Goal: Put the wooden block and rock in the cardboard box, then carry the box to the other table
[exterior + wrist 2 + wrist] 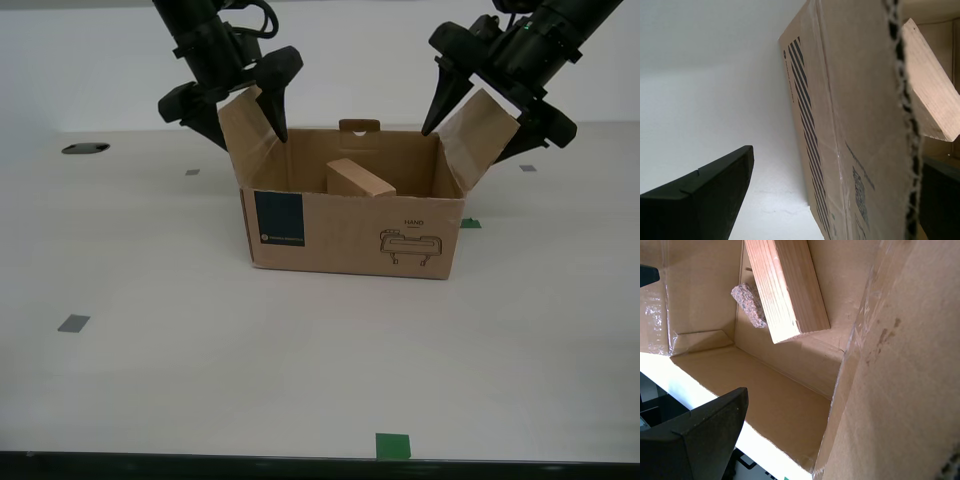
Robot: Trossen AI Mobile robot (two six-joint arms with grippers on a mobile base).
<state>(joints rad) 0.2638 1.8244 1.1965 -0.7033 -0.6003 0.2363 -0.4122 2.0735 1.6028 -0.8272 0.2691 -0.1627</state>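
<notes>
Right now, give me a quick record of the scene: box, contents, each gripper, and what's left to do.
cardboard box: on the smooth tabletop, flaps up
wooden block: inside the box, tilted
rock: inside the box, beside the block
my first gripper: open, at the box's rim
my second gripper: open, astride a side flap, one finger outside it
loading: done
carry: not yet begun

Brown cardboard box [350, 225] sits upright at centre of the exterior view, flaps raised. Inside it I see the pale wooden block [358, 180] leaning tilted, with the pinkish rock [751, 304] beside it.
</notes>
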